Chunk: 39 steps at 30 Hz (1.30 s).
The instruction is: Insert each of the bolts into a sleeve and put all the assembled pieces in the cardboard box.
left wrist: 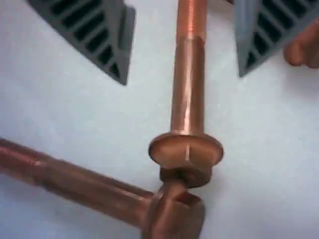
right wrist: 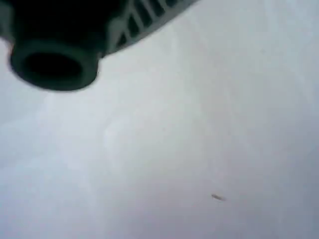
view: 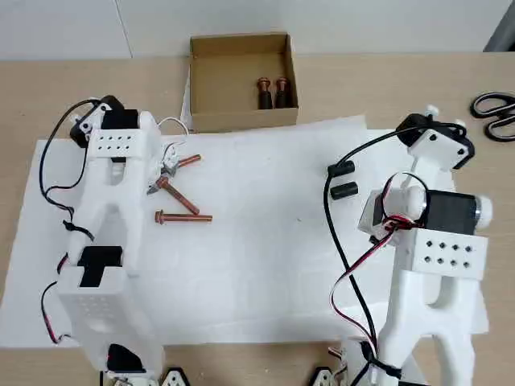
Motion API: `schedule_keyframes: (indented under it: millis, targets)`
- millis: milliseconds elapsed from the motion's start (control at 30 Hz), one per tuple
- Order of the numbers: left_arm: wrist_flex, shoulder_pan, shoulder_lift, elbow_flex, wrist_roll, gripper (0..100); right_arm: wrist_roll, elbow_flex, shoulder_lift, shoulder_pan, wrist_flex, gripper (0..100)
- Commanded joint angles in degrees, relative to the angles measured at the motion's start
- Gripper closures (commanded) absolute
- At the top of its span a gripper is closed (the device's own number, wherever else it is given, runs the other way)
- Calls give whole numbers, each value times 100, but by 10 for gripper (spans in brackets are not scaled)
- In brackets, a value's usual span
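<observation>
Left gripper [left wrist: 182,69] hangs open over the white sheet [view: 273,265], jaws either side of a copper bolt [left wrist: 188,99], likely lined up to close on its shaft. A second bolt [left wrist: 75,179] lies head-to-head with it just past the tips. Right gripper [right wrist: 84,35] seems clamped on a black sleeve [right wrist: 52,64], bore exposed, probably to receive a bolt. Two assembled pieces [view: 272,92] stand in the cardboard box [view: 241,121], well beyond both.
</observation>
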Motion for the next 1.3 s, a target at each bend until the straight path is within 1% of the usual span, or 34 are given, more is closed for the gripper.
schedule_keyframes:
  millis: [0,233,533,833,1133,1267]
  targets:
    - [-105,26,18,-22,-35,859,-70,-26,-198,48,57,995]
    - [-105,132,659,-57,-9,859,-70,-26,-198,48,57,995]
    - [-167,97,695,-127,-9,859,-70,-26,-198,48,57,995]
    - [-677,105,703,-127,-9,859,-70,-26,-198,48,57,995]
    - [-712,97,738,-84,-9,859,-70,-26,-198,48,57,995]
    - [-686,88,1046,-119,-9,859,-70,-26,-198,48,57,995]
